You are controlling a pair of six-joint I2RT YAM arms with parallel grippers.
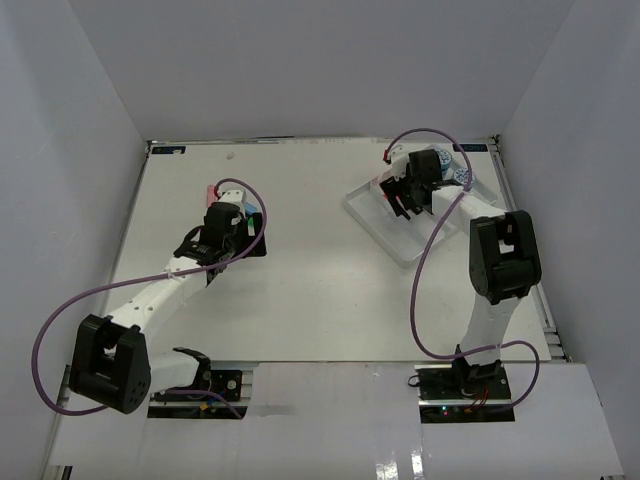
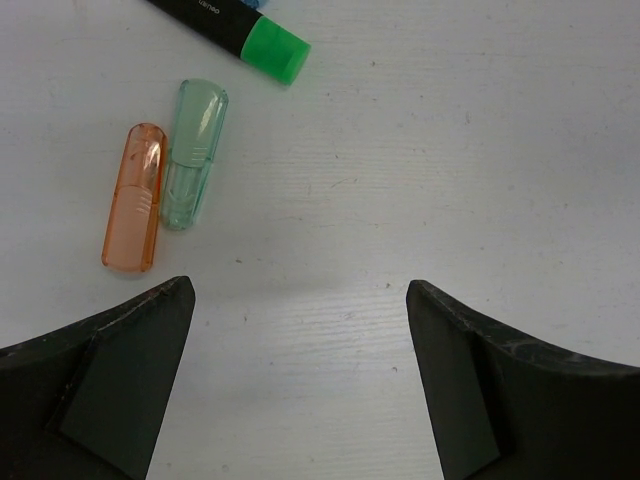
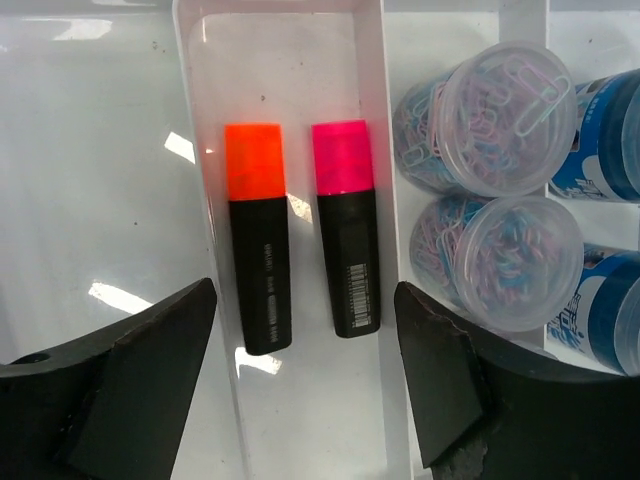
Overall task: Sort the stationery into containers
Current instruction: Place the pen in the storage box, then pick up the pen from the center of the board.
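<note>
Near the table's (image 1: 330, 290) left edge, the left gripper (image 2: 300, 292) hung spread wide, grasping nothing. On the bare surface beyond its fingers lay two loose translucent capsule-shaped pieces side by side, one orange (image 2: 135, 210) and one pale green (image 2: 192, 153), and one black stubby marker with a green cap (image 2: 262, 42). Toward the far right corner sat the white rectangular plastic tray (image 1: 395, 238). The right gripper (image 3: 305, 298) hovered over it, released. One compartment held two black markers, orange-capped (image 3: 258, 235) and pink-capped (image 3: 346, 225). The next held two small round clear jars of paper clips (image 3: 490, 115) (image 3: 505, 255), then two blue-labelled containers (image 3: 610, 140) at the right.
</note>
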